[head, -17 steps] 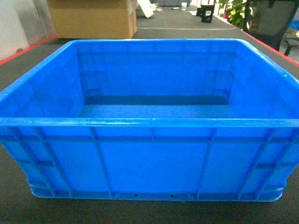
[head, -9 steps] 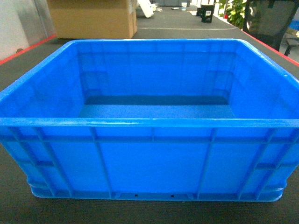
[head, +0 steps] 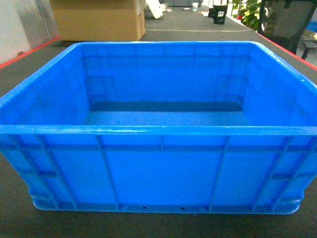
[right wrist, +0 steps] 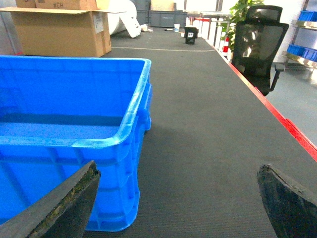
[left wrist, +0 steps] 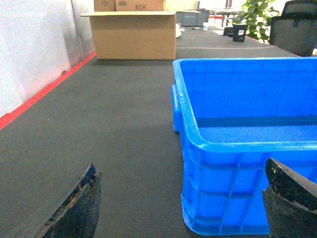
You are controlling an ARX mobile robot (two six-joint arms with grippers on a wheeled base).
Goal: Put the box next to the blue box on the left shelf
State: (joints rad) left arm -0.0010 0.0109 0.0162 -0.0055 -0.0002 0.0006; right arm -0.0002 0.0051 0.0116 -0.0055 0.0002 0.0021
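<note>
The box (head: 158, 168) is a large bright-blue crate standing empty on the dark grey carpet, filling the head view. Neither gripper shows in that view. In the left wrist view the box (left wrist: 247, 146) has its near left corner between the black fingers, and my left gripper (left wrist: 181, 166) is open, touching nothing. In the right wrist view the box (right wrist: 64, 141) has its near right corner just beside the left finger (right wrist: 74, 203); my right gripper (right wrist: 178, 166) is open and empty. The left shelf and the blue box on it are out of view.
A big cardboard carton (head: 99, 20) stands beyond the crate at the back left. A black office chair (right wrist: 257, 44) is at the right, past a red floor stripe (right wrist: 282, 119). Another red stripe (left wrist: 44, 91) runs along a white wall (left wrist: 29, 49) on the left.
</note>
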